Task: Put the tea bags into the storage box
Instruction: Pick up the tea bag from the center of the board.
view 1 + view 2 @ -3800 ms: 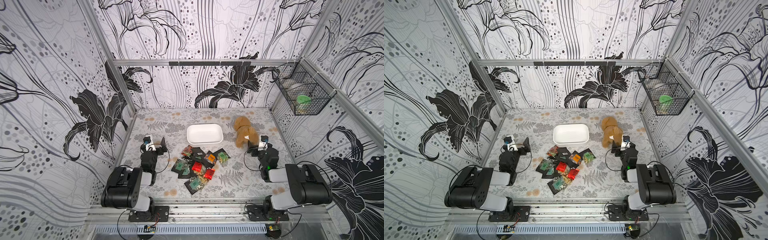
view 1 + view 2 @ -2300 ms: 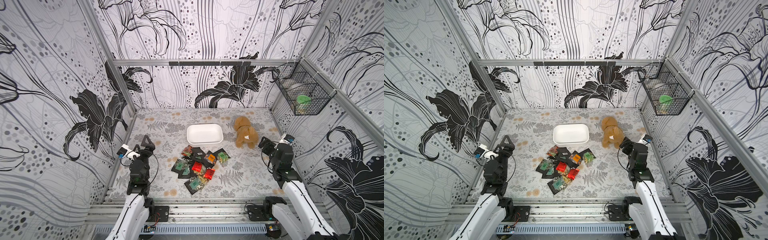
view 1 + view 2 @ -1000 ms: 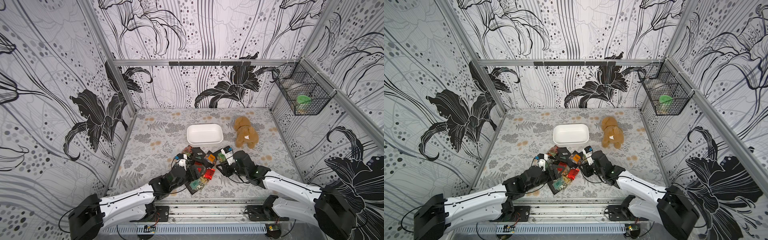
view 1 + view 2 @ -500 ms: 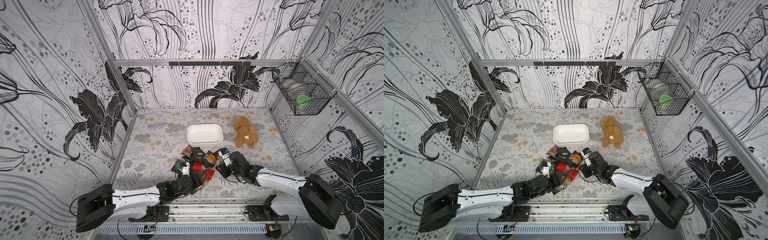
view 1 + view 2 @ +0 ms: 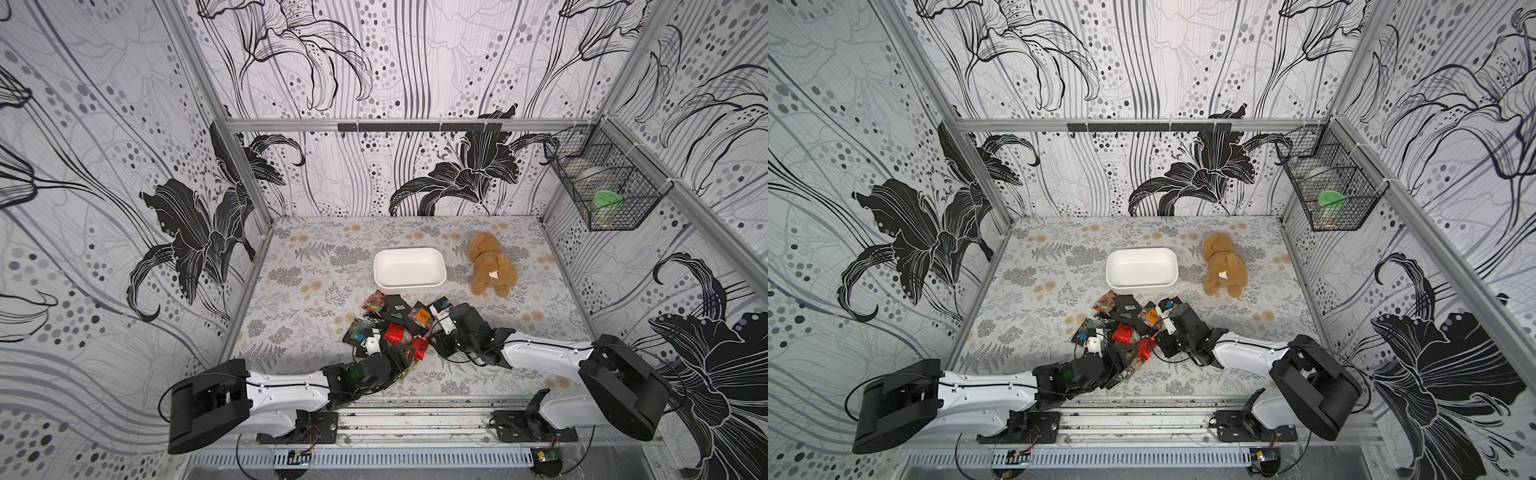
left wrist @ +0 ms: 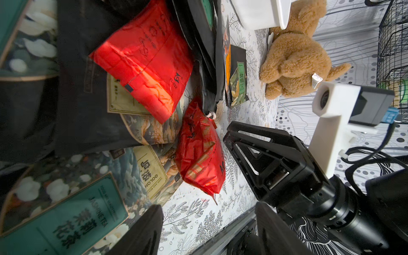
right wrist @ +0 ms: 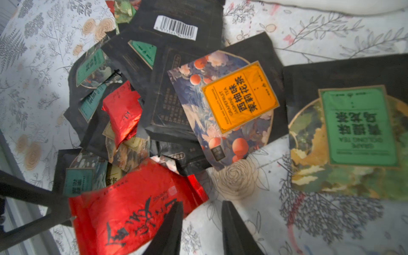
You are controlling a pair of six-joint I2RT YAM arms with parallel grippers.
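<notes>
Tea bags point(image 5: 395, 328), flat black, green and red foil sachets, lie heaped just in front of the shallow white plastic storage box point(image 5: 409, 286), the crumpled red foil sachet point(image 7: 132, 212) at the heap's edge just beside my narrowly parted, empty right pincer point(image 7: 202, 205), farther from my wide, empty left pincer point(image 6: 208, 205).

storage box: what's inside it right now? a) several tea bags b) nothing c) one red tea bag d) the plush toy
B: in both top views the storage box shows only its bare white inside, and the tea bags lie heaped on the table in front of it.
</notes>
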